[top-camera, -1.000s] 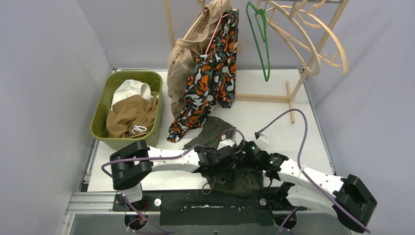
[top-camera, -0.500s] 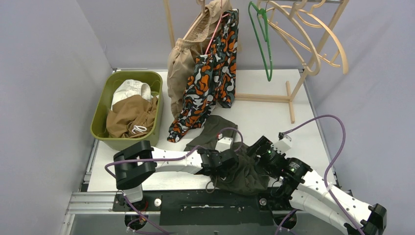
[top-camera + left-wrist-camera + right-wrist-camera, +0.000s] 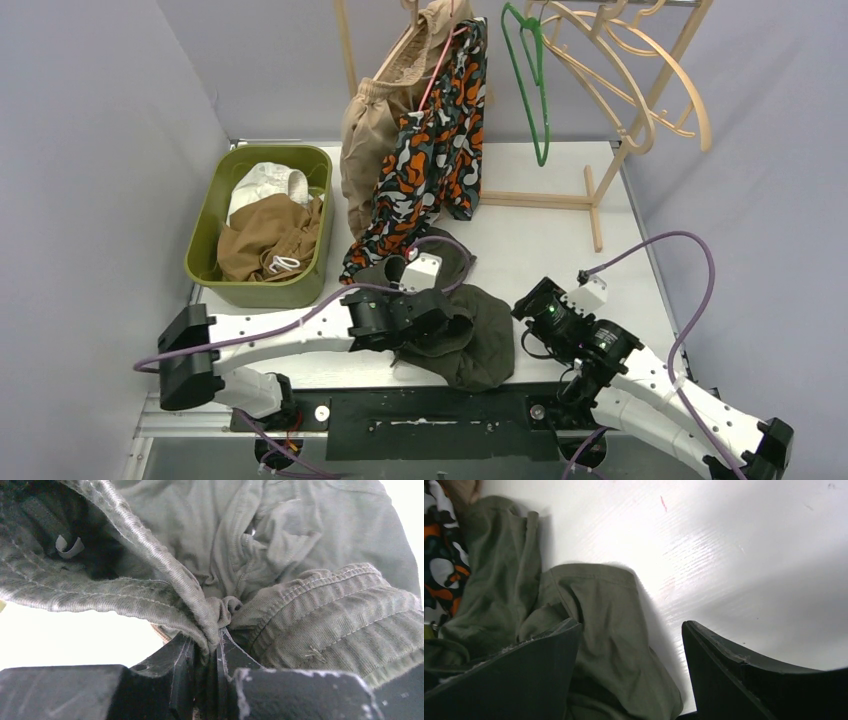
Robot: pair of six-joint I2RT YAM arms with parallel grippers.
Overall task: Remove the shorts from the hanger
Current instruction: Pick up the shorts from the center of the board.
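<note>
Two pairs, beige shorts [image 3: 362,140] and camouflage shorts [image 3: 430,160], hang at the back; the olive shorts [image 3: 478,342] lie on the table [image 3: 560,240], waistband pinched in the left gripper [image 3: 207,647], while the right gripper [image 3: 630,630] gapes empty alongside. Next, likely releasing them onto the table

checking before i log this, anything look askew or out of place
The camo shorts hang crooked off a tilted hanger, one leg trailing toward the table. The olive shorts lie bunched there, pinched in the left claw.
</note>
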